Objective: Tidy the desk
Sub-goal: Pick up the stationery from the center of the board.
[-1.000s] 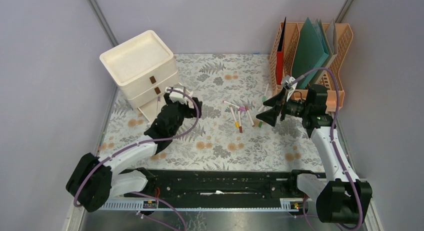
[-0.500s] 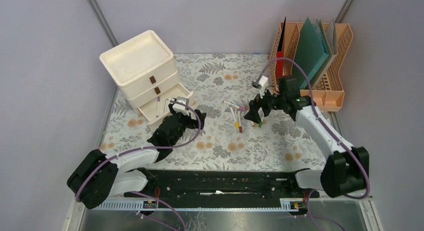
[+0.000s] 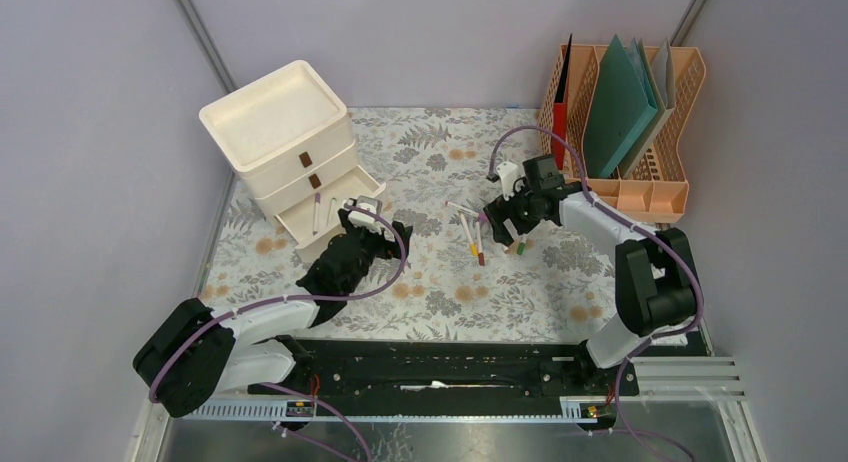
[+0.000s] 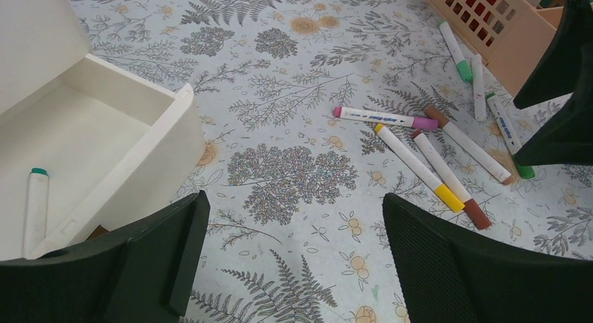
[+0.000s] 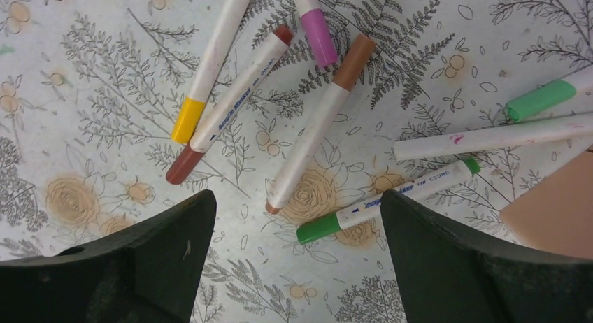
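Observation:
The desk (image 3: 440, 282) has a fern-and-flower cloth. Several markers (image 3: 480, 232) lie loose on it right of centre. My right gripper (image 3: 503, 225) is open just above them; in the right wrist view (image 5: 297, 211) a green-capped marker (image 5: 391, 197) and a tan-capped one (image 5: 315, 120) lie just ahead of its fingers. My left gripper (image 3: 375, 237) is open and empty over bare cloth (image 4: 292, 218), beside the open bottom drawer (image 4: 84, 141). A white marker with a green cap (image 4: 35, 204) lies in that drawer.
A cream drawer unit (image 3: 285, 132) stands at the back left, its bottom drawer (image 3: 320, 217) pulled out. An orange file organizer (image 3: 625, 132) with folders stands at the back right; its base (image 5: 559, 197) is close to the right gripper.
My right arm has swung left and down from beside the organizer to just over the markers. My left gripper has drawn back a little from the open drawer.

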You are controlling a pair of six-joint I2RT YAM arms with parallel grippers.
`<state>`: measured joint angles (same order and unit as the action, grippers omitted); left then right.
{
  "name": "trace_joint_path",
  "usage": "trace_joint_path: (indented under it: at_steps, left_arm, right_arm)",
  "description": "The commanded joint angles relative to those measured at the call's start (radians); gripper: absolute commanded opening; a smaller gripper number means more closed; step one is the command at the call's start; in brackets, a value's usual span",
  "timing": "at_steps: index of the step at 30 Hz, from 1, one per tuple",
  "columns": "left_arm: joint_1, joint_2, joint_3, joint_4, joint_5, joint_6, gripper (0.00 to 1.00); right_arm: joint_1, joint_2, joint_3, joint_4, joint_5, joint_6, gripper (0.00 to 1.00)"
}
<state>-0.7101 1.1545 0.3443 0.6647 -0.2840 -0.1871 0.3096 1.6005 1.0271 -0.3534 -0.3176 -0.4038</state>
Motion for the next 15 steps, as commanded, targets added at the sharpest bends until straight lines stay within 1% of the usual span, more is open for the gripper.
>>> trace_joint_path:
  at_steps: [1, 3, 4, 7, 9, 10, 15]
  left_arm:
    - [-0.009, -0.013, -0.007, 0.065, -0.024, 0.018, 0.99]
    - [-0.010, -0.011, -0.005, 0.064, -0.026, 0.020, 0.99]
    - [-0.012, -0.010, -0.005, 0.064, -0.027, 0.021, 0.99]
    - [-0.014, -0.009, -0.004, 0.063, -0.027, 0.023, 0.99]
    - [-0.015, -0.007, -0.002, 0.064, -0.028, 0.023, 0.99]
    - [-0.015, -0.004, -0.001, 0.064, -0.028, 0.024, 0.99]
    - [-0.019, 0.003, 0.008, 0.057, -0.029, 0.028, 0.99]
  right_arm:
    - [0.021, 0.053, 0.022, 0.055, 0.065, 0.050, 0.86]
    - [0.027, 0.070, 0.031, 0.062, 0.081, 0.073, 0.64]
    - [0.030, 0.076, 0.033, 0.072, 0.091, 0.086, 0.57]
    - [0.034, 0.094, 0.029, 0.082, 0.096, 0.103, 0.53]
    - [0.035, 0.110, 0.030, 0.085, 0.099, 0.115, 0.46]
    - [0.035, 0.117, 0.031, 0.085, 0.104, 0.119, 0.45]
    - [0.037, 0.143, 0.031, 0.083, 0.110, 0.130, 0.43]
